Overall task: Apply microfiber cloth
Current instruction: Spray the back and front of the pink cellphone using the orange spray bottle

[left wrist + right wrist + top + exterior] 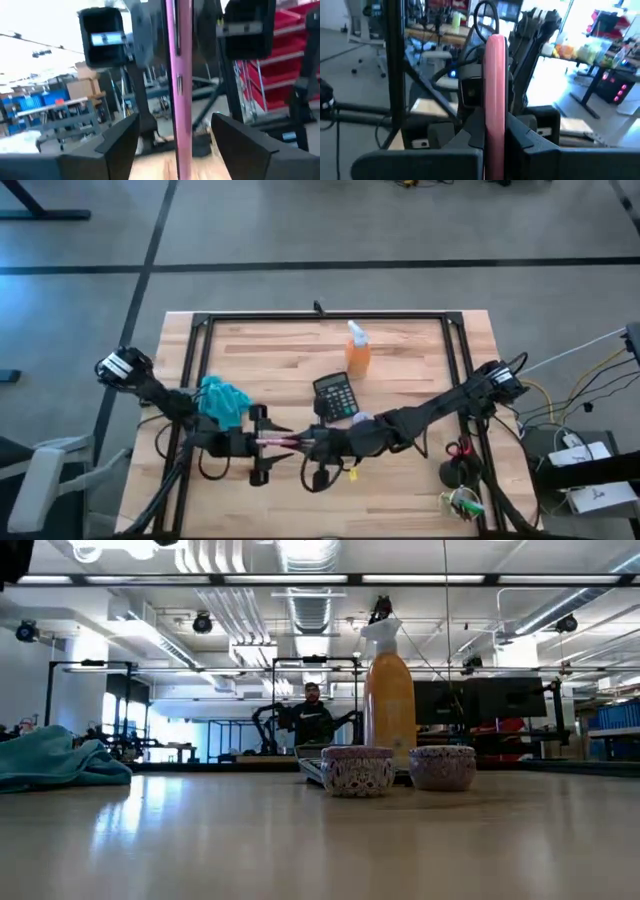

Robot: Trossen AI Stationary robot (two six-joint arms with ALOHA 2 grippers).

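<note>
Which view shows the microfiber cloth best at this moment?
The high view: the microfiber cloth shows whole from above, a crumpled teal heap on the table's left part beside the left arm. The low view shows only its side profile at the picture's left edge. Neither wrist view shows it.

teal-blue microfiber cloth (222, 401): 1 | orange spray bottle with white trigger (358, 350): 1 | black calculator (335, 395): 1 | small patterned bowls (357, 771): 2 | dark robot arms (430, 412): 2
</note>
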